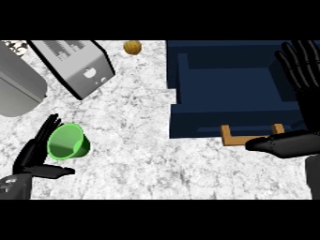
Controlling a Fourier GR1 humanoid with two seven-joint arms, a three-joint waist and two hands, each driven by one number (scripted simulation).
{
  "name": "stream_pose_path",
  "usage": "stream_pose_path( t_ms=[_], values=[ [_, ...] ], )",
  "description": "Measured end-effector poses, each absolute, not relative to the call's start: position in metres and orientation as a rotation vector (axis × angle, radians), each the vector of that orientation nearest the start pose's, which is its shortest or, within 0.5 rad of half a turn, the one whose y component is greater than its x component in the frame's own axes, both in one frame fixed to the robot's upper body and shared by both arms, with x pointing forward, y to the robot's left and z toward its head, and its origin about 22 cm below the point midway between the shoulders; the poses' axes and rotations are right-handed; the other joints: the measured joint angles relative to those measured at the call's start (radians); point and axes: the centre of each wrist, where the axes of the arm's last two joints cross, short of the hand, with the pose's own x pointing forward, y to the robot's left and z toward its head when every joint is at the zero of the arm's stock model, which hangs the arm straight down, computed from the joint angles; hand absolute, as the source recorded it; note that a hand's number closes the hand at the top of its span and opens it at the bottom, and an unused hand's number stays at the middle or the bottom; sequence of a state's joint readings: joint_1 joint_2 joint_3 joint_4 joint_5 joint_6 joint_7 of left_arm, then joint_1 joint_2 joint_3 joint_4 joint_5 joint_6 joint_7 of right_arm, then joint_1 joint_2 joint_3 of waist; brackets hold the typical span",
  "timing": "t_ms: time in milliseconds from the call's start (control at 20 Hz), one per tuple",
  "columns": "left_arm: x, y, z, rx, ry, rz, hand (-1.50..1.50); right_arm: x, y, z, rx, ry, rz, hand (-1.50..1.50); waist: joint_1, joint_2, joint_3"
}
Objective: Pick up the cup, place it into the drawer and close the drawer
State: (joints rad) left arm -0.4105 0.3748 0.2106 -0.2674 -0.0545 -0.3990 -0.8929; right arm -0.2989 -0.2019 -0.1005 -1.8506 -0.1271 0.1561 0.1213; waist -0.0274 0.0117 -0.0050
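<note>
The left hand (34, 157) shows at the lower left of the frame, its grey forearm entering from the bottom corner. Its fingers (49, 125) point straight up and the thumb juts out to the right. The right hand (308, 117) fills the right edge, fingers pointing up and slightly left, thumb extended leftward at mid-height, grey forearm below.

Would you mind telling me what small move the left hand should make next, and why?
Probably move the open left hand right, so the cup comes between its fingers and thumb. The cup stands upright on the counter right beside that open hand, not yet held, and the drawer already stands open for it.
</note>
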Motion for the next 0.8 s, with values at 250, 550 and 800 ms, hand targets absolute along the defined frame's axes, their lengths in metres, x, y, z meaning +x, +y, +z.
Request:
stream_pose_path(
  t_ms=[250,550,800],
  values=[
    [0.254,0.377,-0.124,-0.088,-1.583,-0.114,-1.50,0.275,-0.254,0.153,0.083,-2.007,0.276,-1.50,-0.006,0.001,-0.001],
    [0.262,0.363,-0.127,-0.111,-1.599,-0.140,-1.50,0.275,-0.252,0.153,0.081,-2.007,0.278,-1.50,-0.009,0.003,-0.001],
    [0.263,0.355,-0.129,-0.151,-1.589,-0.143,-1.50,0.271,-0.255,0.151,0.081,-2.000,0.281,-1.50,-0.010,0.003,-0.001]
  ],
)
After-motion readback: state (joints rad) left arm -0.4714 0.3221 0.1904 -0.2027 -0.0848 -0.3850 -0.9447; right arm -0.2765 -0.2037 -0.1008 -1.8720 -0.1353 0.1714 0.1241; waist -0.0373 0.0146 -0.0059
